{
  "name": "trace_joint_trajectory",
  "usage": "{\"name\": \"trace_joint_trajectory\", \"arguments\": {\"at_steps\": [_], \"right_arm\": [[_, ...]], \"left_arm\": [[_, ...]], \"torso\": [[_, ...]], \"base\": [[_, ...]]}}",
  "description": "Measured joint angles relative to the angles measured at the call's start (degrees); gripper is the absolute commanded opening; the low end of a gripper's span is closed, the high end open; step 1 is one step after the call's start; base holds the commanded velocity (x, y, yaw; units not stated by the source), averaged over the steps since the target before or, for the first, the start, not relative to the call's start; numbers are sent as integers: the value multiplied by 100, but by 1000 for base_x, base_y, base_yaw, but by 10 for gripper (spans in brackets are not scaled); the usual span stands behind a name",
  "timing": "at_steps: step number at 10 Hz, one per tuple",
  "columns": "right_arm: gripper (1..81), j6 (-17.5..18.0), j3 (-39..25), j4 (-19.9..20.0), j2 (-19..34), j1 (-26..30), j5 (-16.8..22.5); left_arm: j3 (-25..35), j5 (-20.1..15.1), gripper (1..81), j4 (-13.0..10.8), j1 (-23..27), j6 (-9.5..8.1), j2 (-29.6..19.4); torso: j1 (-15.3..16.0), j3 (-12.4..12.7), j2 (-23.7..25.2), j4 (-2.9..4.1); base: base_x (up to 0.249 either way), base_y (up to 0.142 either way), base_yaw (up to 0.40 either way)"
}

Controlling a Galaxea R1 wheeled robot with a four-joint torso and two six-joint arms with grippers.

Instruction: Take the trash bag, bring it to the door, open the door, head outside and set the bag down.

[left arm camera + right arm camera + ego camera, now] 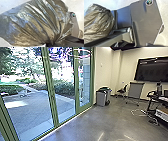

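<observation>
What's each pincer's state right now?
Left pincer: closed, holding the trash bag by its gathered part.
Right pincer: can't tell if open or closed.

The glossy, dark plastic trash bag [33, 23] bulges, heavily creased, its neck gathered into tight folds, near the robot's base [145, 27]. Green-framed glass door panels [63, 94] stand upright, ahead and left of the base.

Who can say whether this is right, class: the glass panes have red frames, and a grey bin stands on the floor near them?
Not quite: the head view shows the frames around the glass panes are green, not red. A grey bin does stand on the floor near them.
</observation>
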State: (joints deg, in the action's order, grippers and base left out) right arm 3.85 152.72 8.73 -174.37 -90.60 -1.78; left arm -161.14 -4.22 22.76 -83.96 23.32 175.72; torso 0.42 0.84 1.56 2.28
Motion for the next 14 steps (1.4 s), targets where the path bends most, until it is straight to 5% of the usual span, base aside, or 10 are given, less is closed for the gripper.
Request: {"name": "trace_joint_trajectory", "arguments": {"at_steps": [9, 14], "right_arm": [[811, 0, 4, 0, -5, 0, 0], [811, 2, 6, -2, -40, 2, -1]], "left_arm": [[6, 65, 10, 0, -5, 0, -13], [-5, 321, 10, 0, -38, 0, 2]], "torso": [[0, 0, 0, 0], [0, 0, -2, 0]], "base": [[171, 0, 0], [172, -71, 0]]}}
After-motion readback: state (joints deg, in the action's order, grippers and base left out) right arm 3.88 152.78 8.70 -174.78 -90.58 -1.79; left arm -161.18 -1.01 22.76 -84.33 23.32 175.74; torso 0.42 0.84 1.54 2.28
